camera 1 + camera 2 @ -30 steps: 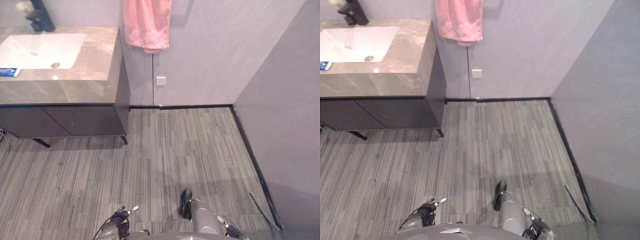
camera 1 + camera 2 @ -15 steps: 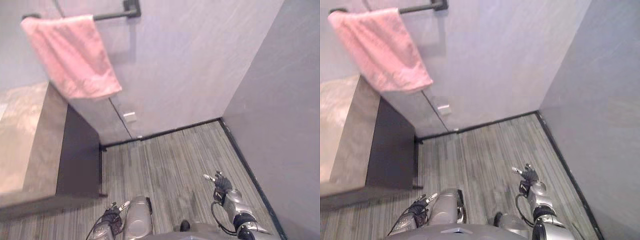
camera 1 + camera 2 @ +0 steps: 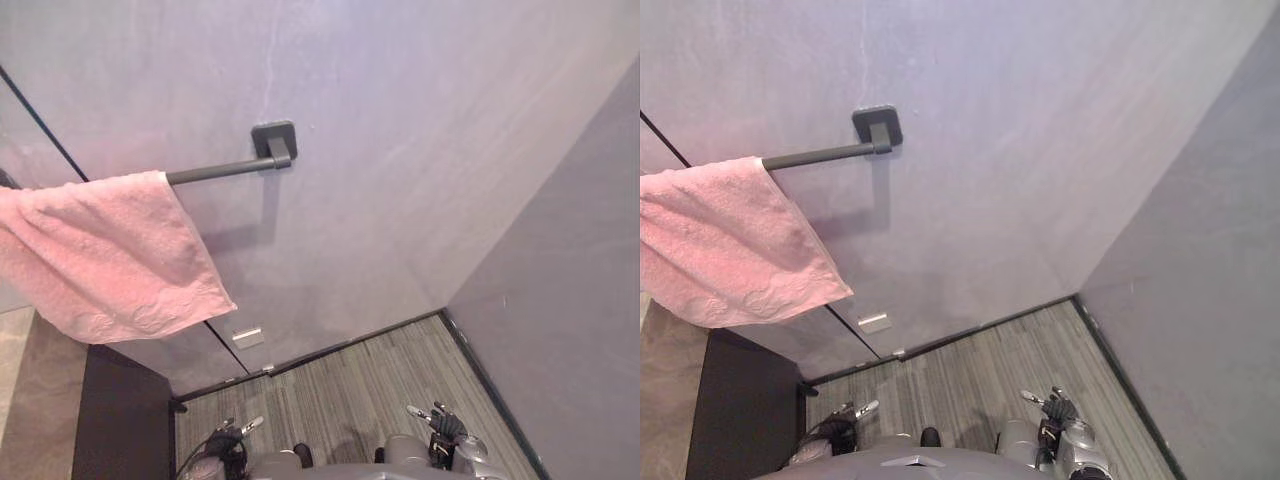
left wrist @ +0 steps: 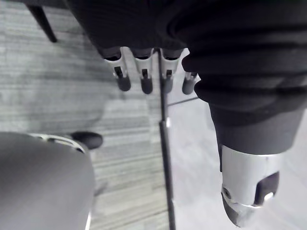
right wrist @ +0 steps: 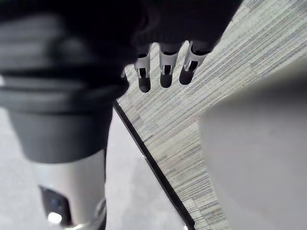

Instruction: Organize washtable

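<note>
Towel (image 3: 100,260) draped over wall rail (image 3: 215,171) (left end), cabinet (image 3: 125,420) below, floor (image 3: 350,385) to its right.

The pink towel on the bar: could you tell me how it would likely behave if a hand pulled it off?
Probably floppy: the towel drapes over the bar and hangs limp. Likely light, being thin cloth, and apt to slide off, since it lies loose over the smooth bar.

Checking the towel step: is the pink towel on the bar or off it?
On. The pink towel hangs draped over the dark wall bar, its lower edge loose against the wall.
</note>
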Robot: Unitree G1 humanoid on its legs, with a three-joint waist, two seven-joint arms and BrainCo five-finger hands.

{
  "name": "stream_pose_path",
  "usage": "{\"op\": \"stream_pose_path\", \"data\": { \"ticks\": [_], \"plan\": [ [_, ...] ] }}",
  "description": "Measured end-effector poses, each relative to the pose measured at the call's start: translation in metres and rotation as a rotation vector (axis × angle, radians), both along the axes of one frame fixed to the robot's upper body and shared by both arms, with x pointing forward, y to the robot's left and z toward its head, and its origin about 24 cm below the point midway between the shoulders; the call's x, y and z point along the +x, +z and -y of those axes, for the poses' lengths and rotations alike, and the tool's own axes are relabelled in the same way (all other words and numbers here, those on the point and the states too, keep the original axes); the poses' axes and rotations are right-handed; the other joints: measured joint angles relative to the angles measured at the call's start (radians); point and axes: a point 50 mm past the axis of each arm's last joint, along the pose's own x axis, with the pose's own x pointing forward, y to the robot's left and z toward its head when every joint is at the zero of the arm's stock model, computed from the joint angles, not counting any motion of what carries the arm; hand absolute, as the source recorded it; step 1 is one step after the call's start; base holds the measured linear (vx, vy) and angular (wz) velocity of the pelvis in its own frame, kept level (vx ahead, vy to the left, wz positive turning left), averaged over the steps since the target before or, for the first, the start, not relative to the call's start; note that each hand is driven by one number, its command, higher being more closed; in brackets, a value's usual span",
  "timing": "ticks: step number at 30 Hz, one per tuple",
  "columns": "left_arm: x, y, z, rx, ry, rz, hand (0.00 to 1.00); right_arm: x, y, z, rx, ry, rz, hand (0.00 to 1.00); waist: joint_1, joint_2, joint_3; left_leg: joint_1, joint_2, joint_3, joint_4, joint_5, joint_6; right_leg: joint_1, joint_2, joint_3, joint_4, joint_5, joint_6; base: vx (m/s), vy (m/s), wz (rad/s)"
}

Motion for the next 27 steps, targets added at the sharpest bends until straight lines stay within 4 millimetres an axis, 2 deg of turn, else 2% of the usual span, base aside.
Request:
{"op": "stream_pose_path", "data": {
  "ticks": [1,2,4,5,6,8,10,12,13,15,17,18,19,20,21,22,24,27],
  "plan": [
    [-0.001,0.0,-0.001,-0.003,0.011,0.0,0.0,-0.003,-0.002,-0.002,0.007,-0.001,-0.011,0.0,0.002,-0.016,-0.009,-0.004,-0.007,-0.003,-0.007,-0.019,-0.029,0.003,-0.004,0.003,-0.129,0.085,-0.015,-0.14,-0.058,0.36],
    [0.0,0.0,-0.001,-0.005,0.033,0.006,0.0,-0.008,-0.005,-0.008,0.025,-0.003,-0.037,0.0,0.01,-0.049,-0.022,0.004,-0.02,-0.015,-0.021,-0.027,-0.046,0.016,-0.018,0.006,-0.189,0.121,-0.016,-0.02,-0.127,0.27],
    [-0.004,-0.002,0.005,-0.025,0.062,0.0,0.0,-0.01,-0.005,-0.008,0.017,0.012,-0.045,0.0,0.024,-0.03,-0.037,0.007,0.0,-0.023,-0.032,-0.022,-0.065,0.053,-0.003,-0.003,-0.277,0.117,-0.018,0.1,-0.145,0.07],
    [-0.004,-0.003,0.009,-0.034,0.061,0.0,0.0,-0.004,-0.004,-0.008,0.008,0.032,-0.034,0.0,0.025,-0.015,-0.039,0.006,0.007,-0.031,-0.05,-0.012,-0.078,0.065,0.005,-0.013,-0.311,0.114,-0.025,0.06,-0.113,0.18],
    [-0.004,-0.004,0.015,-0.049,0.061,-0.002,0.0,-0.003,-0.003,-0.005,0.001,0.034,-0.029,0.0,0.014,-0.008,-0.041,0.007,0.014,-0.052,-0.071,0.0,-0.092,0.072,0.012,-0.037,-0.328,0.116,-0.029,0.05,-0.098,0.29],
    [-0.005,-0.004,0.018,-0.053,0.06,-0.006,0.0,-0.003,-0.003,-0.004,-0.007,0.045,-0.032,0.0,0.016,0.003,-0.048,0.006,0.021,-0.077,-0.085,0.01,-0.105,0.083,0.019,-0.066,-0.343,0.117,-0.031,0.03,-0.057,0.48],
    [-0.006,-0.004,0.018,-0.057,0.09,-0.001,0.0,0.0,-0.002,-0.006,-0.016,0.085,-0.028,0.0,0.027,0.001,-0.047,-0.021,0.028,-0.112,-0.065,0.01,-0.111,0.095,0.019,-0.11,-0.349,0.111,-0.041,0.01,-0.04,0.63],
    [0.002,-0.001,0.016,-0.049,0.092,0.031,0.0,0.011,0.002,-0.008,-0.02,0.097,0.009,0.0,0.024,-0.008,-0.034,-0.098,0.026,-0.131,0.05,-0.013,-0.12,0.089,0.0,-0.164,-0.329,0.102,-0.051,-0.04,0.006,0.76],
    [0.002,0.0,0.013,-0.046,0.11,0.039,0.0,0.014,0.003,-0.01,-0.021,0.098,0.017,0.0,0.025,-0.02,-0.025,-0.134,0.032,-0.105,0.106,-0.035,-0.117,0.086,-0.011,-0.192,-0.317,0.098,-0.055,-0.06,0.057,0.68],
    [0.006,0.002,0.007,-0.031,0.146,0.062,0.0,0.027,0.011,-0.011,-0.037,0.085,0.082,0.0,0.039,-0.022,-0.01,-0.17,0.087,0.014,0.253,-0.117,-0.09,0.084,-0.028,-0.226,-0.286,0.081,-0.067,-0.03,0.079,0.48],
    [0.007,0.004,0.003,-0.018,0.141,0.071,0.0,0.035,0.017,-0.006,-0.057,0.081,0.125,0.0,0.037,-0.035,-0.006,-0.177,0.115,0.014,0.37,-0.161,-0.087,0.084,-0.066,-0.232,-0.27,0.075,-0.051,-0.04,0.141,0.26],
    [0.006,0.004,0.003,-0.01,0.126,0.065,0.0,0.04,0.021,-0.003,-0.078,0.091,0.148,0.0,0.031,-0.031,-0.008,-0.166,0.144,0.006,0.398,-0.172,-0.102,0.08,-0.084,-0.222,-0.273,0.075,-0.035,-0.02,0.258,0.08],
    [0.001,0.002,0.006,-0.014,0.127,0.048,0.0,0.045,0.025,0.0,-0.098,0.12,0.176,0.0,0.023,-0.007,-0.022,-0.148,0.157,-0.043,0.332,-0.179,-0.15,0.062,-0.085,-0.201,-0.275,0.084,-0.01,0.01,0.276,-0.07],
    [-0.003,0.0,0.009,-0.018,0.131,0.035,0.0,0.047,0.026,0.001,-0.107,0.136,0.181,0.0,0.023,0.012,-0.033,-0.125,0.149,-0.07,0.268,-0.201,-0.197,0.044,-0.081,-0.187,-0.277,0.093,0.005,0.05,0.315,-0.28],
    [-0.003,0.001,0.009,-0.009,0.128,0.034,0.0,0.049,0.026,-0.006,-0.097,0.16,0.183,0.0,0.024,0.002,-0.039,-0.094,0.115,-0.045,0.189,-0.19,-0.202,0.03,-0.093,-0.15,-0.297,0.114,0.026,0.05,0.261,-0.27],
    [-0.004,0.001,0.006,0.006,0.11,0.031,0.0,0.048,0.025,-0.013,-0.082,0.18,0.179,0.0,0.021,-0.006,-0.044,-0.086,0.097,-0.041,0.154,-0.173,-0.191,0.031,-0.096,-0.133,-0.319,0.132,0.03,0.09,0.296,-0.16],
    [0.0,0.002,0.003,0.036,0.039,0.026,0.0,0.046,0.025,-0.025,-0.05,0.196,0.192,0.0,0.014,-0.033,-0.057,-0.051,0.034,-0.039,0.086,-0.135,-0.163,0.06,-0.138,-0.12,-0.389,0.187,0.056,0.09,0.247,0.04],
    [0.006,0.003,0.007,0.041,-0.011,0.035,0.0,0.056,0.032,-0.029,-0.053,0.205,0.242,0.0,0.004,-0.028,-0.063,-0.044,-0.01,-0.037,0.063,-0.127,-0.149,0.076,-0.173,-0.109,-0.427,0.216,0.062,0.06,0.172,0.07]
  ]
}}
